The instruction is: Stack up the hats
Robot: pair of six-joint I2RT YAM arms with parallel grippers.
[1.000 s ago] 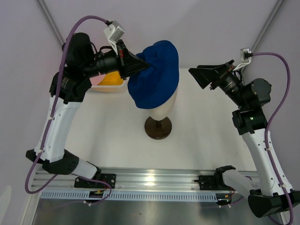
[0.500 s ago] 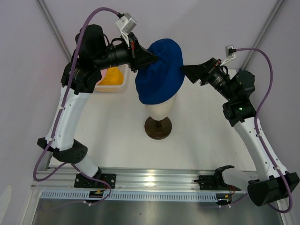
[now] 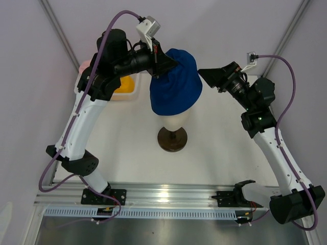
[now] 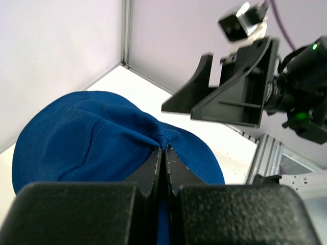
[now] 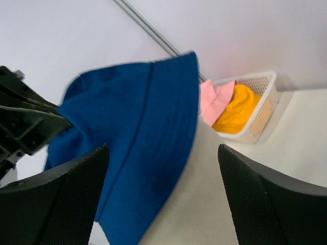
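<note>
The dark blue hat (image 3: 175, 84) hangs over the cream mannequin head (image 3: 173, 121) on its dark stand. My left gripper (image 3: 171, 64) is shut on a fold of the hat's fabric at its upper left; the pinch shows in the left wrist view (image 4: 163, 150). My right gripper (image 3: 205, 77) is open and empty just right of the hat, which fills the left of its view (image 5: 138, 132). The yellow-orange hat (image 5: 236, 108) and the pink hat (image 5: 214, 99) lie in the white mesh basket (image 5: 265, 109). The light blue hat is out of view.
The basket (image 3: 127, 96) stands at the back left of the table, partly behind my left arm. The stand's round dark base (image 3: 172, 139) sits mid-table. Purple walls and metal corner posts close in the back.
My left gripper has carried the dark blue hat rightward, over the mannequin head. My right gripper has moved left, closer to the hat.
</note>
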